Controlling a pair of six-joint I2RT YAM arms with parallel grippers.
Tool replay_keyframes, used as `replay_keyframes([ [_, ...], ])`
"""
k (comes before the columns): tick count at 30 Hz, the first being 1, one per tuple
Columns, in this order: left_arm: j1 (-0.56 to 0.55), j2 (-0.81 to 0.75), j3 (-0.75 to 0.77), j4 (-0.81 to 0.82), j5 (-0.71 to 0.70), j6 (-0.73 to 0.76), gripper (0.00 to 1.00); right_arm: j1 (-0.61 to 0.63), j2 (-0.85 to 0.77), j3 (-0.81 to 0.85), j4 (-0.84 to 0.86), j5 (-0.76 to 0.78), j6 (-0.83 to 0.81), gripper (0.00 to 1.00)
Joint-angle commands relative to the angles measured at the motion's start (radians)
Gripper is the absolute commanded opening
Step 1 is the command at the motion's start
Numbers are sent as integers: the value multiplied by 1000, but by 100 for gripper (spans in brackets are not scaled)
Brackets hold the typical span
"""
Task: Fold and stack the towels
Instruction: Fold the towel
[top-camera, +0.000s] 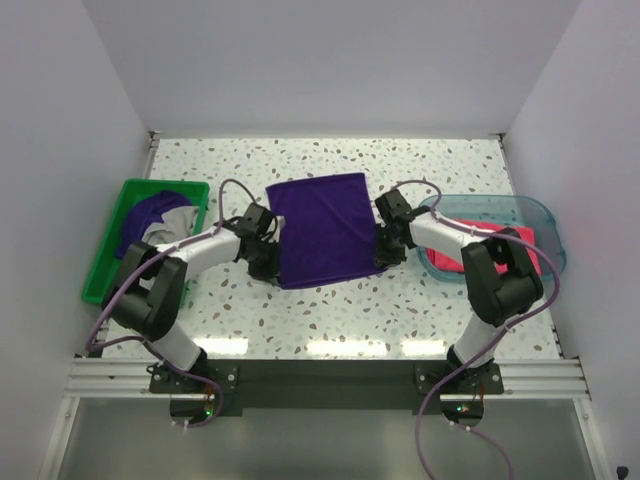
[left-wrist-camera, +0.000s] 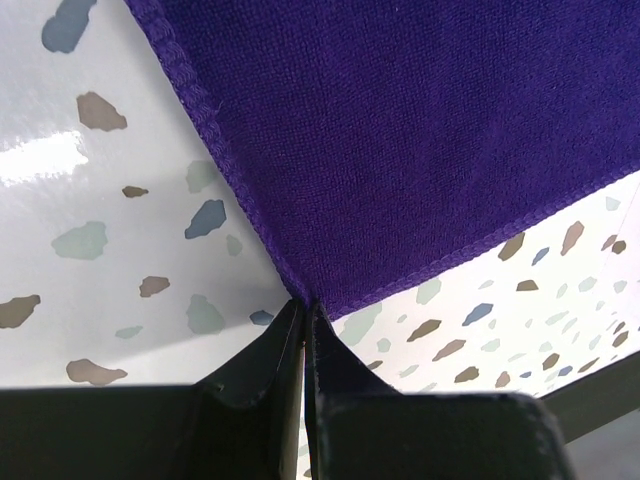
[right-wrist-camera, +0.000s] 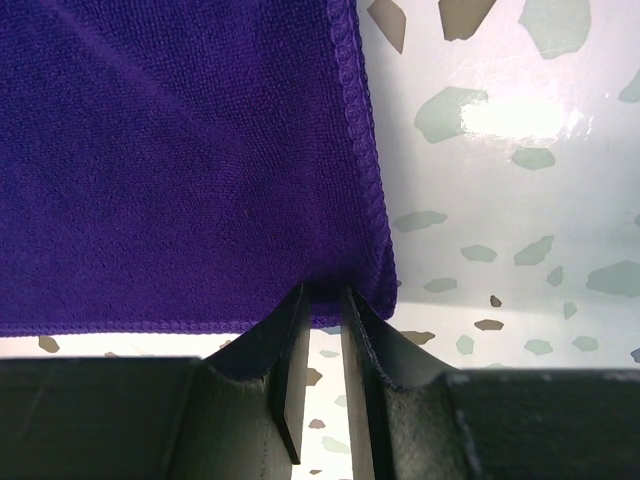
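A dark purple towel (top-camera: 322, 230) lies spread flat on the speckled table (top-camera: 330, 320) between my two arms. My left gripper (top-camera: 272, 262) is shut on its near-left corner; in the left wrist view the gripper (left-wrist-camera: 305, 302) pinches the hemmed tip of the towel (left-wrist-camera: 420, 130). My right gripper (top-camera: 385, 252) is part open at the near-right corner; in the right wrist view the gripper (right-wrist-camera: 325, 292) has the edge of the towel (right-wrist-camera: 180, 170) between its fingertips, and a narrow gap shows behind them. A pink towel (top-camera: 444, 264) lies in the tray. Another purple towel (top-camera: 150, 212) and a pale grey one (top-camera: 172, 225) sit in the bin.
A green plastic bin (top-camera: 105, 260) stands at the left edge of the table. A translucent teal tray (top-camera: 535, 210) stands at the right, partly under my right arm. White walls close in the back and both sides.
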Motion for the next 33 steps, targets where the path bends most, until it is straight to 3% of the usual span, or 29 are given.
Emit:
replay_keyframes([
  [1, -4, -46, -15, -11, -6, 25, 7, 1, 19, -48, 5, 46, 7, 23],
  [14, -4, -98, 136, -114, -38, 38, 8, 3, 23, -26, 4, 44, 5, 24],
  [23, -9, -82, -20, -46, 46, 39, 9, 1, 51, -30, -2, 64, 11, 24],
  [33, -13, -62, -52, -28, 57, 50, 16, 1, 43, -5, -22, 93, 7, 24],
])
